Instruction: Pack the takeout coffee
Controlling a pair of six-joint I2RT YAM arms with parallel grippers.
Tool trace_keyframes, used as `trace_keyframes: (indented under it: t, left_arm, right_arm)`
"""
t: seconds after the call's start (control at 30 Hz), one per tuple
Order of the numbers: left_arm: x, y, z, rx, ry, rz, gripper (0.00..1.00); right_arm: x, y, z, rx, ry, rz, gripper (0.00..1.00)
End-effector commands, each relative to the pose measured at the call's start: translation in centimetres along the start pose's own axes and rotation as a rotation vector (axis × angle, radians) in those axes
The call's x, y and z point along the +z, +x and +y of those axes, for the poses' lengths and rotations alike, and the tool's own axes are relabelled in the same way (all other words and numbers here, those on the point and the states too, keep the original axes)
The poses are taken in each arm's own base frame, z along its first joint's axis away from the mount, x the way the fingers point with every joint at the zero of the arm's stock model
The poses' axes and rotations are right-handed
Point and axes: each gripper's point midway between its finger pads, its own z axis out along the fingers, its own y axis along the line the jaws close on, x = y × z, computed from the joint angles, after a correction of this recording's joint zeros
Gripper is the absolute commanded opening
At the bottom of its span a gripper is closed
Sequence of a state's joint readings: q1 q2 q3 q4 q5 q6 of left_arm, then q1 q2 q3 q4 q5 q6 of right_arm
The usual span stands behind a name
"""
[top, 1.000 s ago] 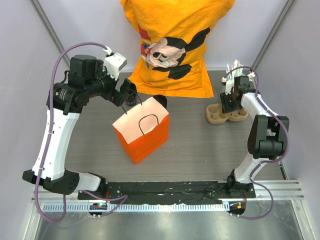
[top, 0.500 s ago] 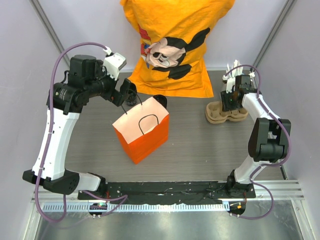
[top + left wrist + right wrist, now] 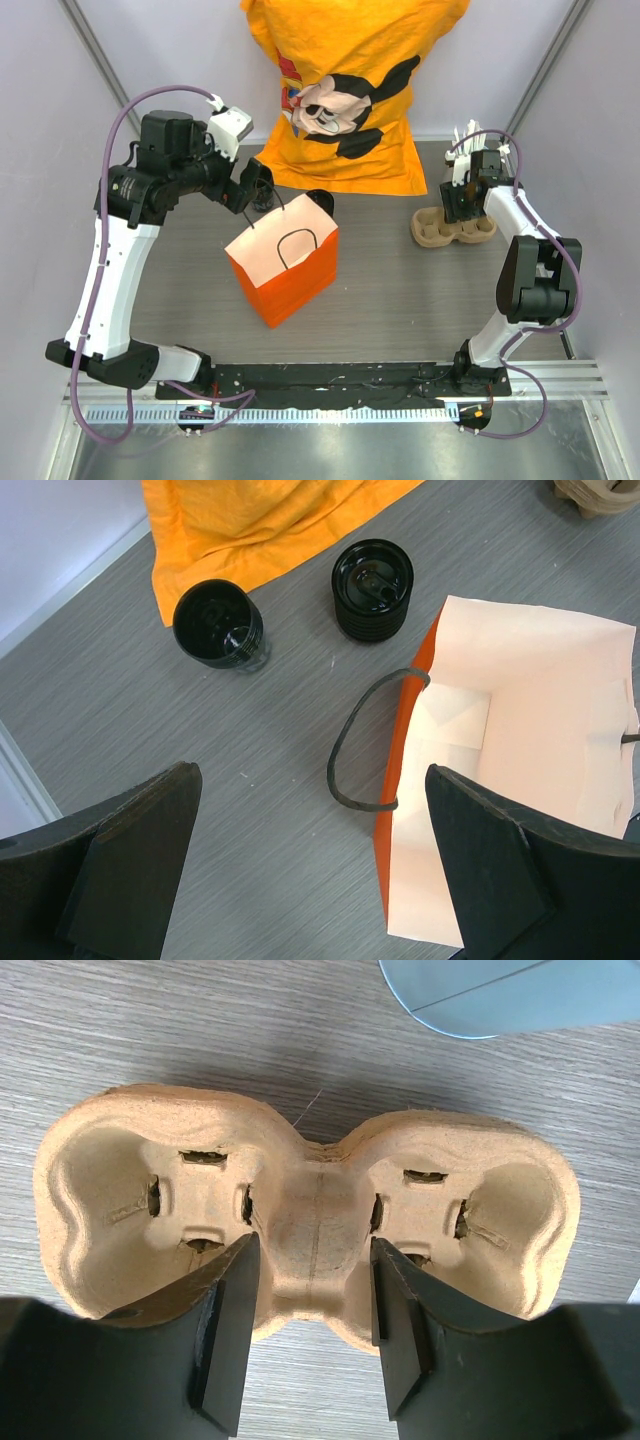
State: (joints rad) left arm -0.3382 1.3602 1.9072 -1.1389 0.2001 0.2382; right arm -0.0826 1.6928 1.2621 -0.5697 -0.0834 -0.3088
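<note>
On the grey tabletop [image 3: 400, 290] the orange paper bag [image 3: 290, 280] stands upright and open at the top, a little left of the middle. The left tool [image 3: 255, 187] hangs above the far left corner of the bag, and in the left wrist view its two fingers [image 3: 130, 860] stand wide apart with nothing between them. Under this tool we see the takeout coffee [image 3: 218, 623], a small black cup with no lid. It stands upright on the tabletop, left of the bag and apart from it, just beside the edge of the orange cloth [image 3: 250, 520]. In the top view the left tool hides part of it. A short black round stack [image 3: 372, 588] stands between the cup and the bag, near the far corner of the bag, and one dark handle [image 3: 345, 770] of the bag hangs outward on that side. The inside of the bag looks pale, and we see nothing lying in the part that shows. At the far right, the right tool [image 3: 312, 1260] points down over a brown cardboard cup carrier [image 3: 100, 1190] with two hollows. Its fingers [image 3: 225, 1330] are apart, one on each side of the narrow middle of the carrier, and we do not see them pressing on it.
</note>
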Motion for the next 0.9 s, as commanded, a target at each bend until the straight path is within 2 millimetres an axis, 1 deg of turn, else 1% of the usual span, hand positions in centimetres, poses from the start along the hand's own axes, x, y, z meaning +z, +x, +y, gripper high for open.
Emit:
trace_keyframes:
  t: [0.0, 0.33, 0.37, 0.73, 0.87]
  left_arm:
    - [-0.7, -1.3, -0.1, -0.006, 0.001, -0.063, 1.0]
    - [-0.8, -1.3, 0.0, -0.006, 0.001, -0.065, 1.0]
    - [-0.8, -1.2, 0.0, -0.006, 0.001, -0.065, 1.0]
    - [-0.6, -1.1, -0.1, -0.01, 0.011, -0.06, 1.0]
    - [-0.5, -1.2, -0.1, -0.012, 0.01, -0.063, 1.0]
  right_arm:
    - [-0.4, -0.7, -0.4, -0.003, 0.015, -0.025, 0.52]
    - [0.6, 0.0, -0.5, -0.002, 0.018, 0.01, 0.55]
    - [0.7, 0.3, -0.5, -0.003, 0.019, 0.018, 0.54]
    - [0.4, -0.2, -0.5, 0.002, 0.018, 0.0, 0.47]
    - [0.3, -0.3, -0.5, 0.003, 0.017, -0.005, 0.43]
